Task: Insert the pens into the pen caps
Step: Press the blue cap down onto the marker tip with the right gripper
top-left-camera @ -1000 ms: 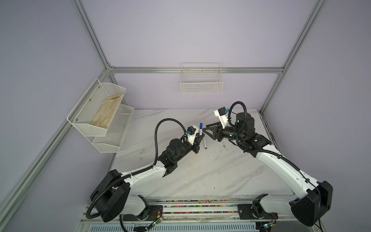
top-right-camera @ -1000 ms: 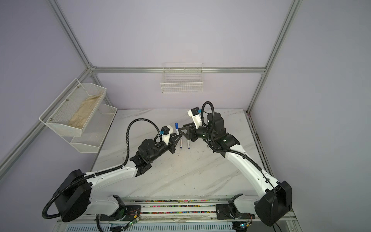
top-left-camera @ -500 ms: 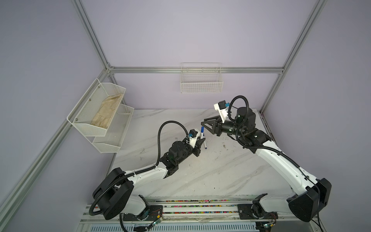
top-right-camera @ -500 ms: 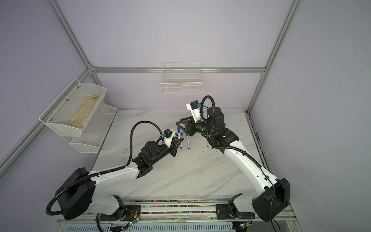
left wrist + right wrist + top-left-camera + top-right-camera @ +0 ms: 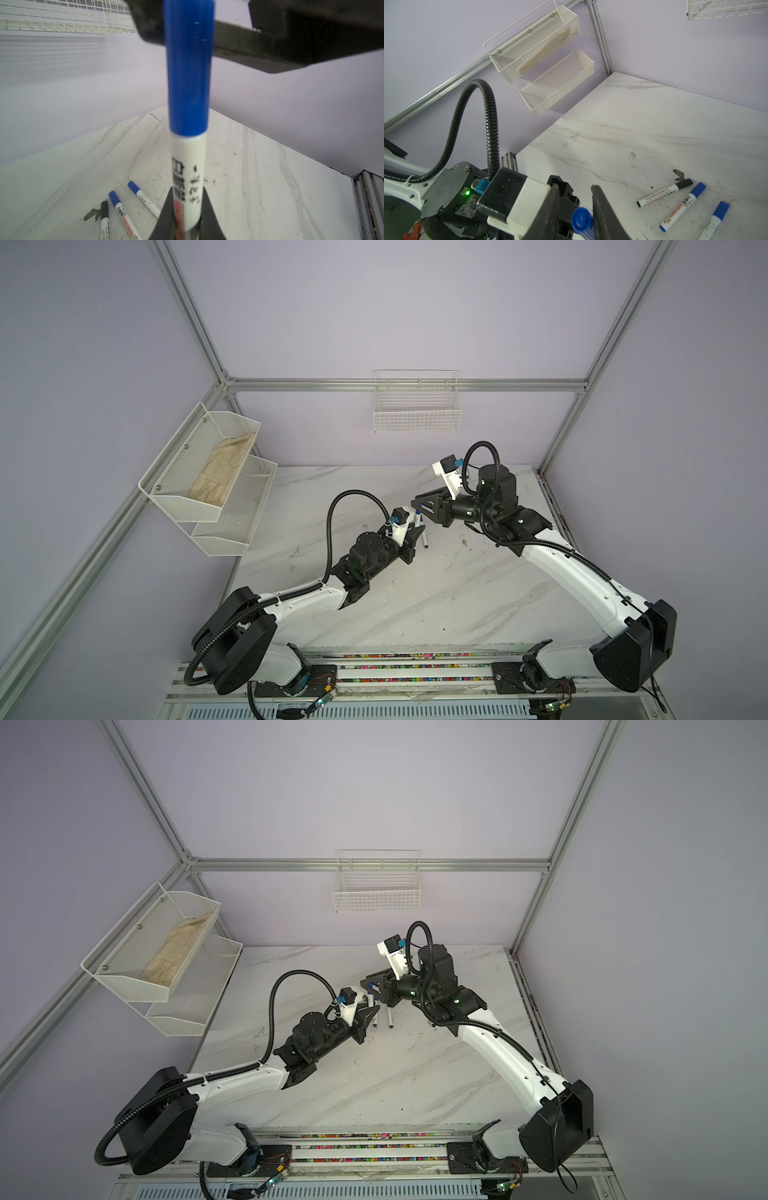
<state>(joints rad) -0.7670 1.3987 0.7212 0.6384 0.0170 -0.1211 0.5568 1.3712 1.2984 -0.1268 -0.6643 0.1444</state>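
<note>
Pen point(image 5: 188, 166) clamped in left gripper point(image 5: 419, 527), arm stretched forward, right gripper point(image 5: 417, 508) held level at blue cap point(image 5: 189, 72), grip unclear.

My left arm point(image 5: 299, 605) stretches forward, and my left pincer point(image 5: 419, 526) is clamped on a pen point(image 5: 188, 162). My right arm point(image 5: 573, 572) arches inward, with my right pincer point(image 5: 419, 508) just beside the left one's tip. I cannot tell whether its jaws are closed.
</note>
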